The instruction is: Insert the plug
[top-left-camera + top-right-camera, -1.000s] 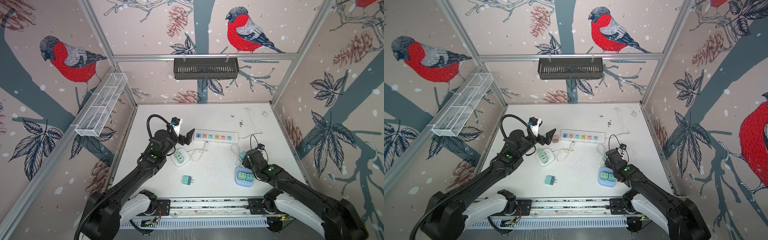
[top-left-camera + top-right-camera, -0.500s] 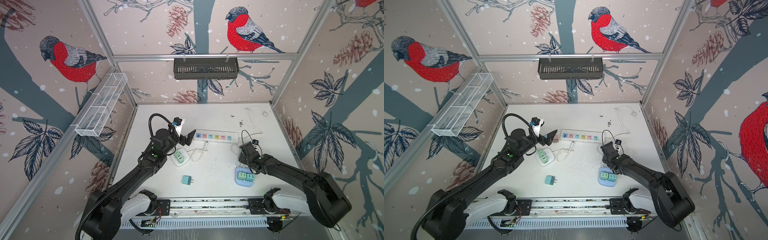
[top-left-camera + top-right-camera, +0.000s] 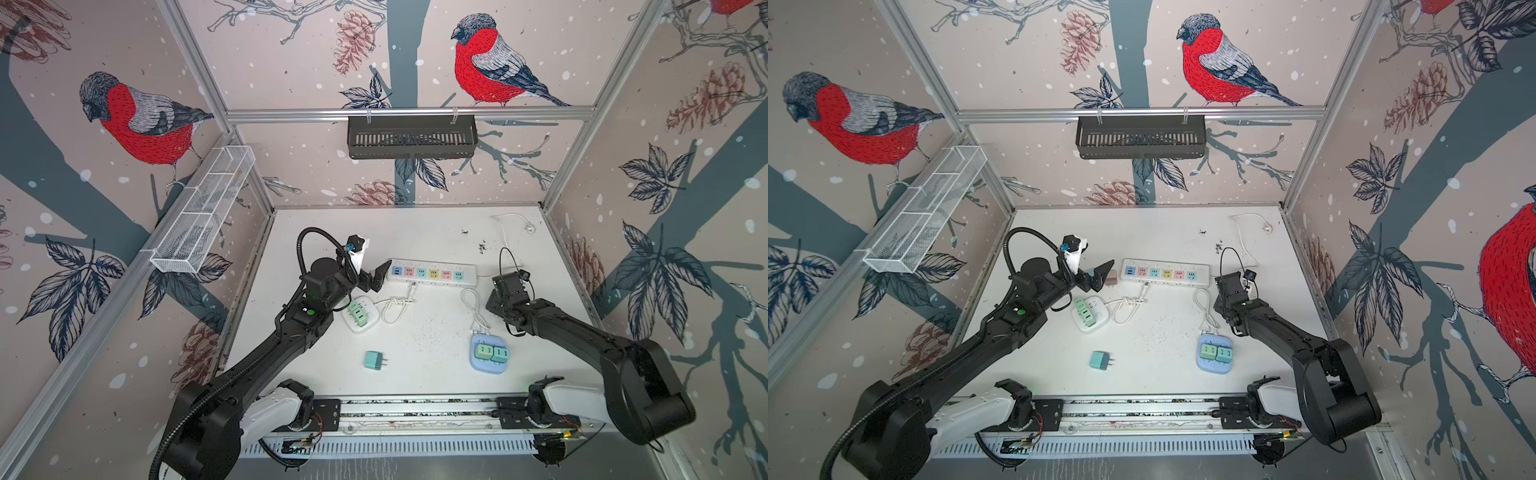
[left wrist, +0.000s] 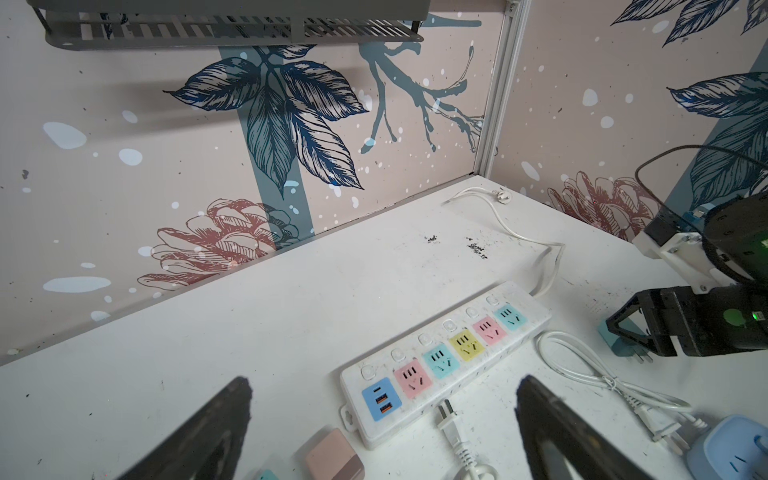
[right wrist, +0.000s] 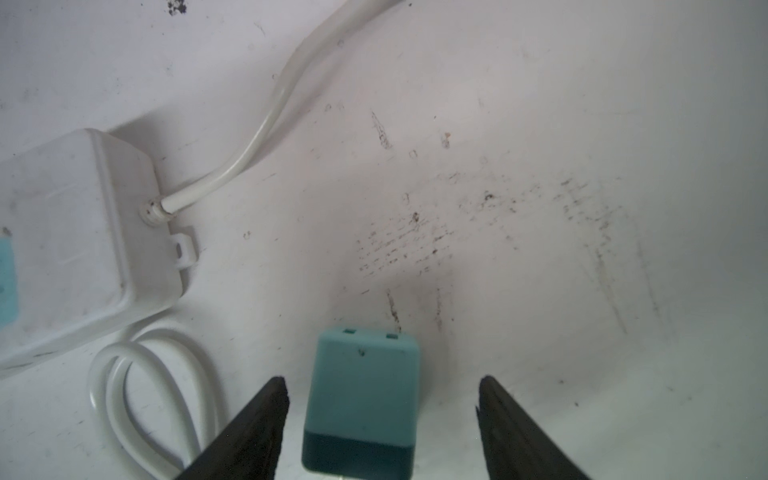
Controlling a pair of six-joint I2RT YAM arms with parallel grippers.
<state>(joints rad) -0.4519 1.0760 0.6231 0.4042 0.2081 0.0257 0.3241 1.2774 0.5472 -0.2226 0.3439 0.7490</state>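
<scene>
A teal plug (image 5: 361,399) lies flat on the white table between the fingers of my right gripper (image 5: 381,380), which is open and touches neither side of it. In the left wrist view the same plug (image 4: 615,347) peeks out under that gripper (image 4: 623,332). In both top views the right gripper (image 3: 494,291) (image 3: 1221,291) hides it. The white power strip (image 3: 432,273) (image 3: 1165,274) with pastel sockets lies just left of it. My left gripper (image 3: 374,278) (image 4: 385,380) hangs open and empty over the strip's left end.
A pink adapter (image 4: 332,455) and a loose white cable plug (image 4: 446,411) lie by the strip's left end. A white hub with green sockets (image 3: 359,313), a teal adapter (image 3: 374,360) and a blue socket base with two green plugs (image 3: 490,353) lie nearer the front.
My right gripper has swung from over the blue socket base back toward the strip's right end and has opened wider. The left arm has hardly moved.
</scene>
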